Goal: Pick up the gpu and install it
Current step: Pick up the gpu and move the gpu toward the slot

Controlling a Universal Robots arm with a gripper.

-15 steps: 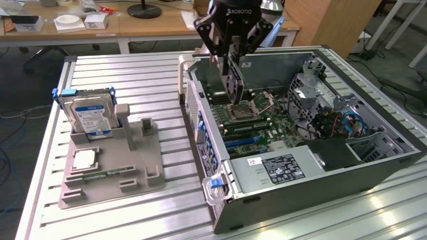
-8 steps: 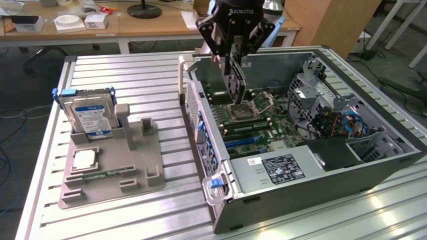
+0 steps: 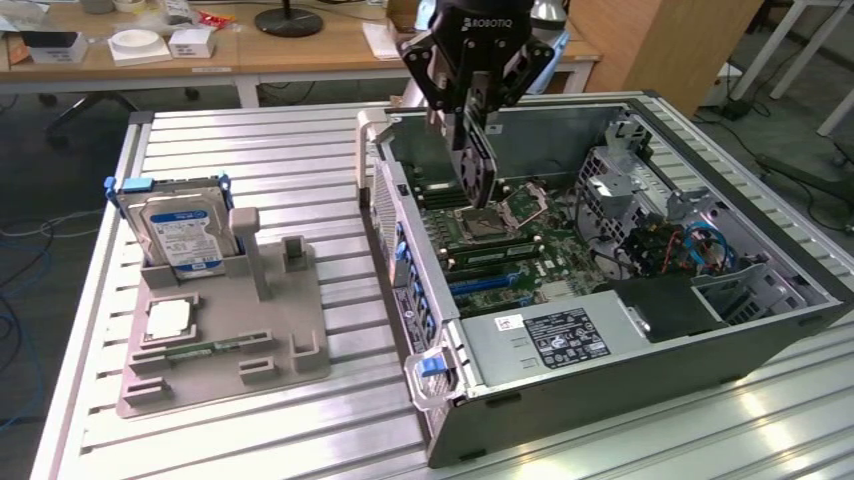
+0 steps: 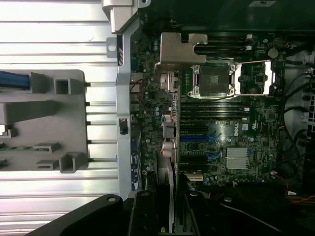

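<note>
Alignment matters most here: the hand (image 3: 467, 128) has its jaws narrowed onto the thin gpu (image 3: 477, 165), gripping it by its upper edge. The card hangs edge-down at the upper middle of the exterior view, above the open computer case (image 3: 747, 330) and over the motherboard (image 3: 514, 250). In my judgement, doing this step well means keeping the card upright, its long edge parallel to the expansion slots (image 4: 197, 138), its metal bracket toward the case's rear wall, and lowering it slowly and straight, clear of the processor socket (image 3: 483, 222). Counted: one gpu, one hand, one case, and one grey holder (image 3: 227, 345) on the tabletop (image 3: 267, 160) at the left, bearing one hard drive (image 3: 176, 228) and one memory stick (image 3: 200, 352).
</note>
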